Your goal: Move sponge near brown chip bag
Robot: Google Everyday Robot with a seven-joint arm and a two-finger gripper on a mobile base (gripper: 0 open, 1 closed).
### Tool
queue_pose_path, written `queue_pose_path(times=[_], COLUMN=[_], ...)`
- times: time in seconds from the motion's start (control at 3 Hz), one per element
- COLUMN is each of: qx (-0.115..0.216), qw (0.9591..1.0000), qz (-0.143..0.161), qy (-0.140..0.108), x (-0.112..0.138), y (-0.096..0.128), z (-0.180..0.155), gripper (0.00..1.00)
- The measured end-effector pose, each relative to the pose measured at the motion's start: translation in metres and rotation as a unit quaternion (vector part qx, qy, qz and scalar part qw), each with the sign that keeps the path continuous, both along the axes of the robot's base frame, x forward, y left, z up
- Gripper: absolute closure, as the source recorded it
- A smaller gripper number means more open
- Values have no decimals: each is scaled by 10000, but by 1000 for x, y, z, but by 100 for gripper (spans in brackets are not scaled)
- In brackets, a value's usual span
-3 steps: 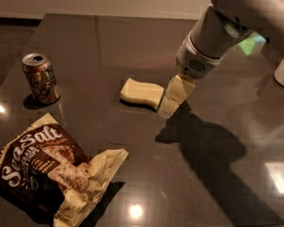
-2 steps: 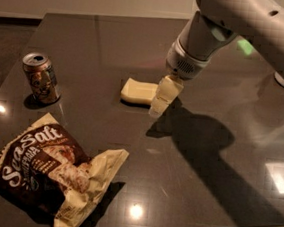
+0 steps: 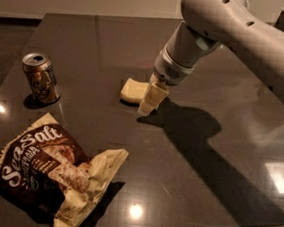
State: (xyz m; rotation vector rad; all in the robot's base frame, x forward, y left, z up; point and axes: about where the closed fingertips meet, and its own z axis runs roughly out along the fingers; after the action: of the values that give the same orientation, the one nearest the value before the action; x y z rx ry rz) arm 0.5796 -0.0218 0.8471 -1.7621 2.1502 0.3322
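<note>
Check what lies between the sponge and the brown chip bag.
Only bare table lies between the sponge and the brown chip bag, in the camera view. The soda can stands left of that stretch; the gripper is at the sponge's right edge.

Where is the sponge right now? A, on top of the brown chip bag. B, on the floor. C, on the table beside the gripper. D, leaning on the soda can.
C: the sponge lies on the table with the gripper down right beside it, well apart from the brown chip bag and the soda can.
</note>
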Motion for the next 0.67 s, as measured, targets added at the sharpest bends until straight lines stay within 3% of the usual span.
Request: queue_pose_path(times=[0.33, 0.67], qx=[33, 103], qw=[10000, 9995], qz=[60, 293], qy=[24, -35], x=[2, -9], y=[4, 12], z=[-3, 9], gripper=[49, 81])
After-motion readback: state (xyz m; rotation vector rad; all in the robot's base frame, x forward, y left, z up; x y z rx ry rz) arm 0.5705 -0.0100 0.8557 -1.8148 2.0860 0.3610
